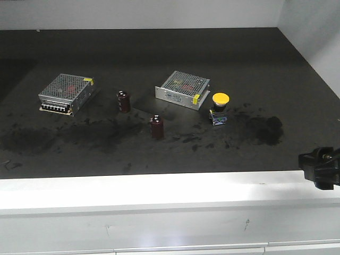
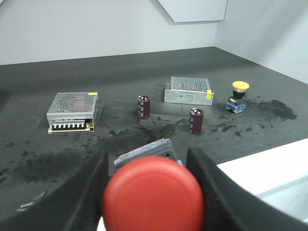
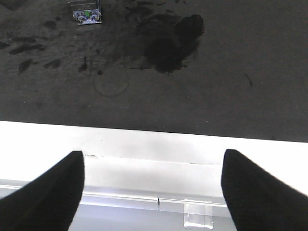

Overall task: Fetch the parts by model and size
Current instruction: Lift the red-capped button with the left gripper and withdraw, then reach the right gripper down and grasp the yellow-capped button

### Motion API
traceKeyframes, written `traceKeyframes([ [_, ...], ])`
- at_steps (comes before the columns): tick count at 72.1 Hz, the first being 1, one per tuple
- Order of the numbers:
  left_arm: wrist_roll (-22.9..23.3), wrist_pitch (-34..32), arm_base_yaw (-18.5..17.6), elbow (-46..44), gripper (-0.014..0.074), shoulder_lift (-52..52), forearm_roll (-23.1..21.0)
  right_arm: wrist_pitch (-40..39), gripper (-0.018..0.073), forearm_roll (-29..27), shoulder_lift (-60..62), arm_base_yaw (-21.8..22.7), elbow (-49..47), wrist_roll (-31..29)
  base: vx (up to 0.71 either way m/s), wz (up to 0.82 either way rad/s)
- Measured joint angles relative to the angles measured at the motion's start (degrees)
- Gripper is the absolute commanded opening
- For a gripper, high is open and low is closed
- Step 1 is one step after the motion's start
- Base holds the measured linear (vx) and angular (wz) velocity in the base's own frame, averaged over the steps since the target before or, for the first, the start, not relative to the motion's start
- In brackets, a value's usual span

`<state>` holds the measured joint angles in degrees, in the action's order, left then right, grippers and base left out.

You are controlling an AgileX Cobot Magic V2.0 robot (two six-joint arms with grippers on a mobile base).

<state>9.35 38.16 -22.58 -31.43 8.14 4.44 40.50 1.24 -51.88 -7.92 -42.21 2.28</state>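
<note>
In the left wrist view, my left gripper [image 2: 147, 161] is shut on the red-capped push-button switch [image 2: 153, 193]. Its blurred red cap faces the camera and its grey base sits between the black fingers [image 2: 211, 183], above the near part of the table. The yellow-capped switch [image 1: 220, 108] stands upright on its dark-and-blue base on the black mat, right of centre; it also shows as the yellow-capped switch [image 2: 239, 94], and only its base [image 3: 86, 14] is seen from the right wrist. My right gripper [image 3: 154, 156] hangs open and holds nothing over the white front edge, and shows as a dark right gripper [image 1: 321, 167] at the far right.
Two silver mesh boxes [image 1: 66, 93] [image 1: 184, 89] and two dark brown capacitors [image 1: 124, 101] [image 1: 156, 127] stand on the black mat [image 1: 159, 53]. A dark smear [image 1: 265, 130] lies right of the yellow switch. A white ledge [image 1: 159, 191] runs along the front.
</note>
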Motion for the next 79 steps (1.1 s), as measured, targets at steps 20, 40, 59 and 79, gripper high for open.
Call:
traceKeyframes([
  [20, 0.0, 0.7, 0.0, 1.9, -0.0008, -1.1, -0.1, -5.8, 0.0552, -4.3, -1.6, 0.0, -2.8, -6.6, 0.00, 0.00],
  [40, 0.0, 0.7, 0.0, 1.9, -0.0008, -1.1, -0.2, -3.5, 0.0552, -13.4, -14.7, 0.0, -20.1, -16.0, 0.00, 0.00],
  [59, 0.0, 0.7, 0.0, 1.9, -0.0008, -1.1, -0.2, 5.6, 0.0552, -14.2, -31.3, 0.0, -40.9, -16.2, 0.00, 0.00],
  [79, 0.0, 0.7, 0.0, 1.9, -0.0008, -1.1, -0.2, 9.5, 0.0552, -7.0, -47.5, -7.2, -58.6, -10.8, 0.00, 0.00],
])
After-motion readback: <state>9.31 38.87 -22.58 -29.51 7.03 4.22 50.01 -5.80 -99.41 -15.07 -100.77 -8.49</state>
